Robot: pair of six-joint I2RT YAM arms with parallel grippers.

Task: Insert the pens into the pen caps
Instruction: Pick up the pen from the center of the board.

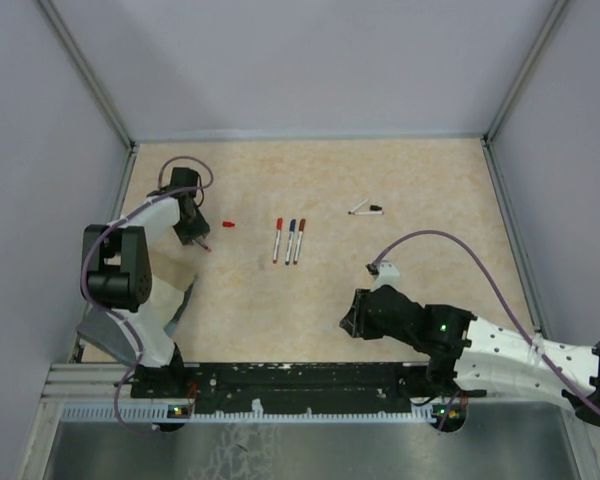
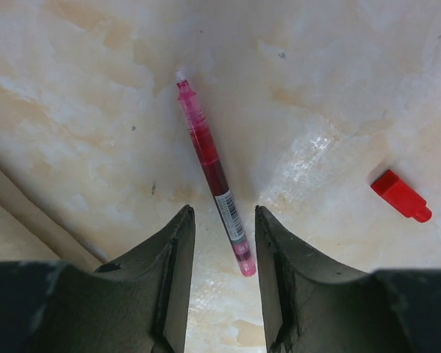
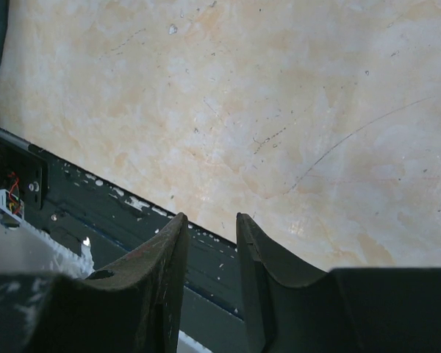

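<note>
Both stand released, left tool (image 2: pixel 223 213) astride a red pen (image 2: pixel 206 158), right tool (image 3: pixel 210 220) above the table (image 3: pixel 294 110) edge

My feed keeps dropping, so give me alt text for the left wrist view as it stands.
An uncapped red pen lies slanted on the mottled beige table, its lower end between the dark fingers of the open left gripper. A small red cap lies apart to the right, touching neither pen nor gripper.
</note>
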